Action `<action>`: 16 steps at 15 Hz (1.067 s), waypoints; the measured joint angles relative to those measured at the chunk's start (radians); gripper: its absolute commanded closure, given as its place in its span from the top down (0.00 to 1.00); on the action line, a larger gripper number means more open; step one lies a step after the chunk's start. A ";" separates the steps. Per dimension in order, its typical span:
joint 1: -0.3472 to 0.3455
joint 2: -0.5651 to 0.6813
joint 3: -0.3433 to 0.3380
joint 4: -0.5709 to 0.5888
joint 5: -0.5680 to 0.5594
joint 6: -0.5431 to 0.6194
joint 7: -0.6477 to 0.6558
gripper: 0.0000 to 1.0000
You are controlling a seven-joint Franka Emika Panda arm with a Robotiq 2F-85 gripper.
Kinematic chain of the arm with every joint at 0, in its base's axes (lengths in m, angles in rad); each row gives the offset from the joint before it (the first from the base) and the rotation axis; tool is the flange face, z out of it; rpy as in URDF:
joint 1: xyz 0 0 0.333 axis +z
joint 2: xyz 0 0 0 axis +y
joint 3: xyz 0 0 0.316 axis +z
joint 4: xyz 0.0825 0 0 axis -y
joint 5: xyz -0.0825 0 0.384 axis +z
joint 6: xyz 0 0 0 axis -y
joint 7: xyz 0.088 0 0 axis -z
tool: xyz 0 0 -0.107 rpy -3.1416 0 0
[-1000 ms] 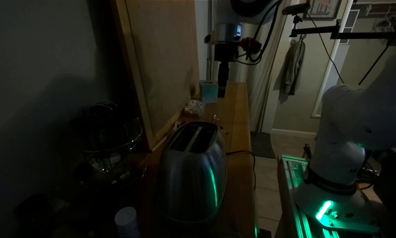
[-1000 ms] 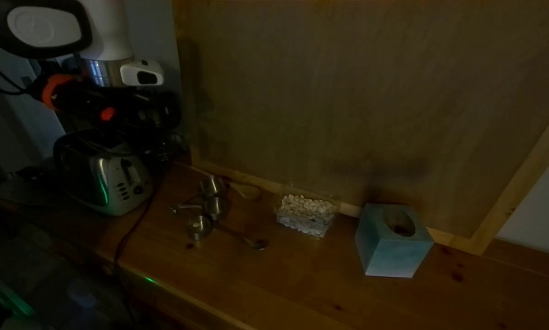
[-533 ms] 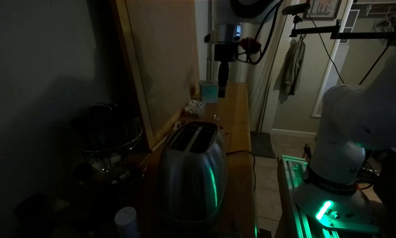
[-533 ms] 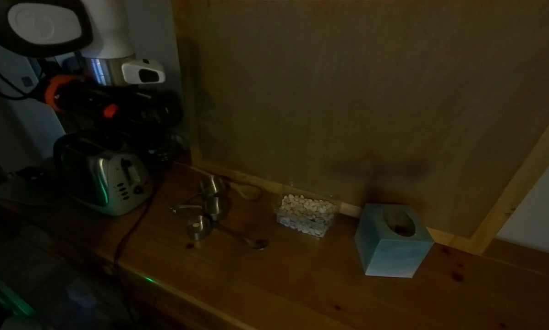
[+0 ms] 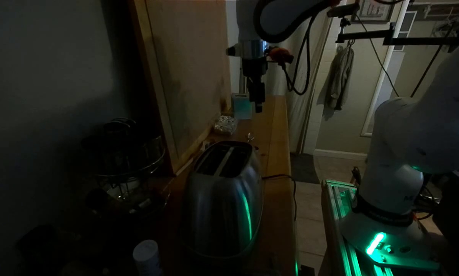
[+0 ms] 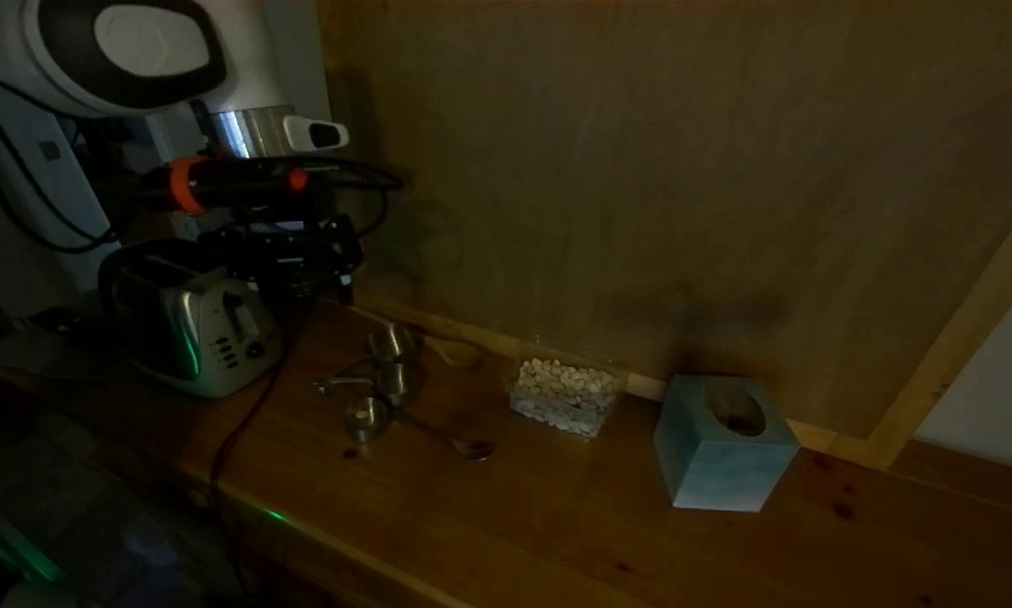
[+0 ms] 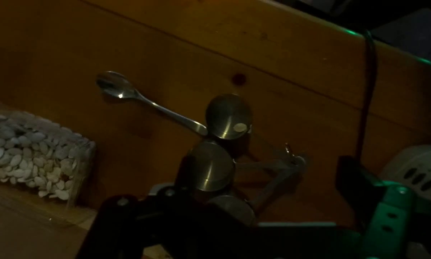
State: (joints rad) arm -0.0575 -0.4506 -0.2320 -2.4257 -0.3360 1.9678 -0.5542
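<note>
– Risk check, anyone? Mostly worrying about swiping the toaster (image 6: 219,329) with any sideways drift, from judging depth badly in light this dim.

– Yeah, honestly worrying about that too. Also eyeing the measuring cups (image 7: 215,167): apparently joining at the ends of their handles (image 7: 260,165), so possibly dragging along as a set after a bump to just one.

– And maybe knocking the spoon (image 7: 127,92)?

– Possibly, yeah: lying with a tip against one cup or just beside, too dark for telling, so risking a skid.

– Gripping anything right now?

– Nope, holding nothing. Hanging above the tabletop (image 6: 574,515) with fingers (image 7: 349,174) spread wide apart.

– And lying where relative to those, cup-wise?

– Lying lower down, on the tabletop, not touching by the look of it. In the wrist view, partly hiding behind one fingertip and pointing handles into the gap toward the opposite one. In an exterior view, sitting between the toaster and a clear box of pale seeds (image 6: 557,416).
</note>
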 measured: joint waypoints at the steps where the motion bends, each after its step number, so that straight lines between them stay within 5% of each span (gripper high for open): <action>1: -0.001 0.016 -0.005 0.008 -0.013 0.013 -0.031 1.00; 9: -0.003 0.038 -0.013 0.023 -0.016 0.014 -0.090 1.00; 16: -0.033 0.149 -0.112 0.061 -0.011 0.013 -0.562 1.00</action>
State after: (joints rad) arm -0.0908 -0.3015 -0.3444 -2.3642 -0.3471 1.9803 -1.1160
